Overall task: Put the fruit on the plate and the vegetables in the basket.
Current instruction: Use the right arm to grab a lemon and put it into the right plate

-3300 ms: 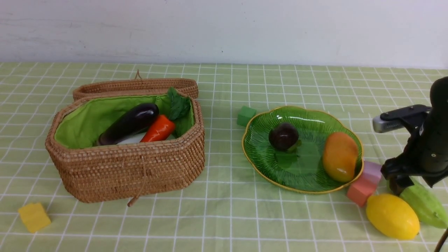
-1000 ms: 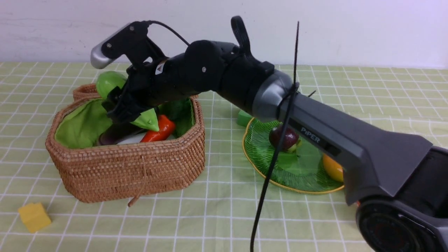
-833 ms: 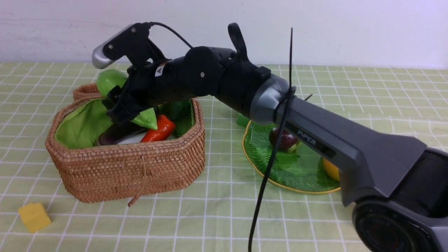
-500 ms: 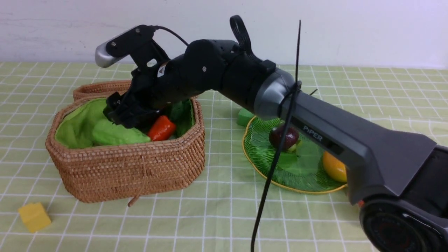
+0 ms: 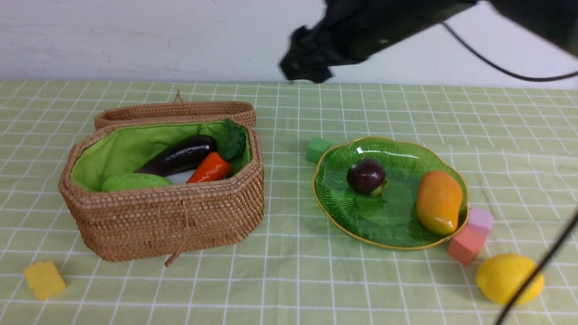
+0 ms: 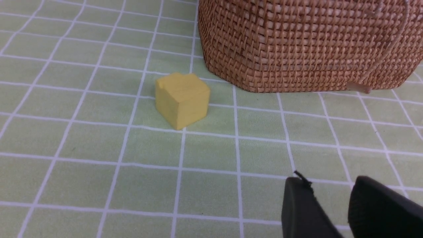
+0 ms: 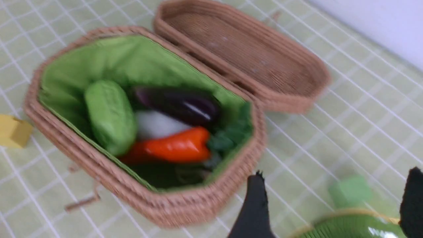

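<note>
Right tool (image 5: 303,63) hangs blurred and high over the far middle of the desk (image 5: 289,280) in the front view; from here I cannot tell how its jaws stand. Below it and to its left sits the wicker basket (image 5: 162,221), lid laid back, holding the eggplant (image 5: 178,155), the carrot (image 5: 208,167), the light green gourd (image 5: 134,182) and a sliver of white radish (image 5: 179,177). Below it and to its right lies the green plate (image 5: 406,153), carrying the dark purple ball (image 5: 365,175) and the mango (image 5: 438,201). The lemon (image 5: 509,278) rests on the cloth well apart from the tool, outside the plate, just in front of a pink cube (image 5: 465,246) and a lilac cube (image 5: 480,220) that touch the plate's rim. A green cube (image 5: 317,149) sits beside the plate's far edge, a yellow cube (image 5: 44,280) near the basket's front corner.

From the left wrist, the left tool (image 6: 330,211) hovers low over the desk with its dark fingers (image 6: 300,211) a narrow gap apart, nothing between them. Ahead of it stand the yellow cube and, beyond, the basket wall.

From the right wrist, the right tool (image 7: 333,205) has its fingers (image 7: 254,208) spread wide and empty. The open basket lies ahead of it with all four vegetables inside, and the plate's rim shows between the fingers, apparently lower down, though the picture is smeared.
</note>
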Action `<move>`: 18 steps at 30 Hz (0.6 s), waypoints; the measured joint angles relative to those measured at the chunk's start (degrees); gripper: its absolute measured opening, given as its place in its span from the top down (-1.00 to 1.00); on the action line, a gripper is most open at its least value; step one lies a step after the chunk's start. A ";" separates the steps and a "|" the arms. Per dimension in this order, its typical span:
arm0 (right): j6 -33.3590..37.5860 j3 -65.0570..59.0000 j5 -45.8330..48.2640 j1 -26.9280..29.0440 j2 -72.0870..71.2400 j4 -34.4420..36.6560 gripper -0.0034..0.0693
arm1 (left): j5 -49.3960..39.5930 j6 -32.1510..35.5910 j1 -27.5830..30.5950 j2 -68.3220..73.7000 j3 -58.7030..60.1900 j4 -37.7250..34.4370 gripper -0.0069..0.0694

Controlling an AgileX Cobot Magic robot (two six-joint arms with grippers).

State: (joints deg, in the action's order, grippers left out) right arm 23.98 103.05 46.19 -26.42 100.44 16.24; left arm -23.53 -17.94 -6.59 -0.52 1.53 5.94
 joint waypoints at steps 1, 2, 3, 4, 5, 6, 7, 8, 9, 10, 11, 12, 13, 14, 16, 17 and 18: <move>0.00 -3.22 0.01 1.70 -2.84 -0.86 -0.58 | 0.00 0.00 0.00 0.00 0.00 0.00 0.25; -0.35 -7.96 0.17 3.45 -5.42 -2.15 -0.58 | 0.00 0.00 0.00 0.00 0.00 0.00 0.25; -1.07 -11.65 0.81 5.24 -7.77 -2.96 -0.58 | 0.00 0.00 0.00 0.00 0.00 0.00 0.25; -1.66 -13.68 1.52 6.34 -9.02 -3.24 -0.58 | 0.00 0.00 0.00 0.00 0.00 0.00 0.25; -3.85 -17.83 4.40 8.91 -11.36 -3.92 -0.58 | 0.00 0.00 0.00 0.00 0.00 0.00 0.25; -3.85 -17.83 4.90 9.28 -11.63 -3.92 -0.58 | 0.00 0.00 0.00 0.00 0.00 0.00 0.25; -6.33 -20.38 7.78 11.06 -12.73 -3.97 -0.58 | 0.00 0.00 0.00 0.00 0.00 0.00 0.25; -10.79 -24.06 11.30 13.27 -13.61 -4.19 -0.58 | 0.00 0.00 0.00 0.00 0.00 0.00 0.25; -12.21 -25.80 12.51 14.35 -13.80 -4.47 -0.58 | 0.00 0.00 0.00 0.00 0.00 0.00 0.25; -14.43 -28.37 14.23 15.96 -13.98 -5.20 -0.58 | 0.00 0.00 0.00 0.00 0.00 0.00 0.25; -15.15 -30.34 14.65 16.74 -13.98 -5.91 -0.58 | 0.00 0.00 0.00 0.00 0.00 0.00 0.25; -15.20 -31.78 14.74 17.46 -13.98 -6.49 -0.58 | 0.00 0.00 0.00 0.00 0.00 0.00 0.25; -15.20 -33.38 14.74 18.34 -14.04 -7.06 -0.58 | 0.00 0.00 0.00 0.00 0.00 0.00 0.25; -15.20 -33.67 14.74 18.67 -14.04 -7.06 -0.58 | 0.00 0.00 0.00 0.00 0.00 0.00 0.25; -16.87 -36.58 14.68 21.03 -14.35 -7.40 -0.58 | 0.00 0.00 0.00 0.00 0.00 0.00 0.25; -19.05 -37.13 14.46 21.98 -14.54 -7.40 -0.58 | 0.00 0.00 0.00 0.00 0.00 0.00 0.25; -23.06 -37.79 14.08 22.95 -14.79 -7.23 -0.58 | 0.00 0.00 0.00 0.00 0.00 0.00 0.25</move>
State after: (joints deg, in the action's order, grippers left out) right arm 0.93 65.26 60.27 -3.46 85.65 9.01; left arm -23.53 -17.94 -6.59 -0.52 1.53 5.94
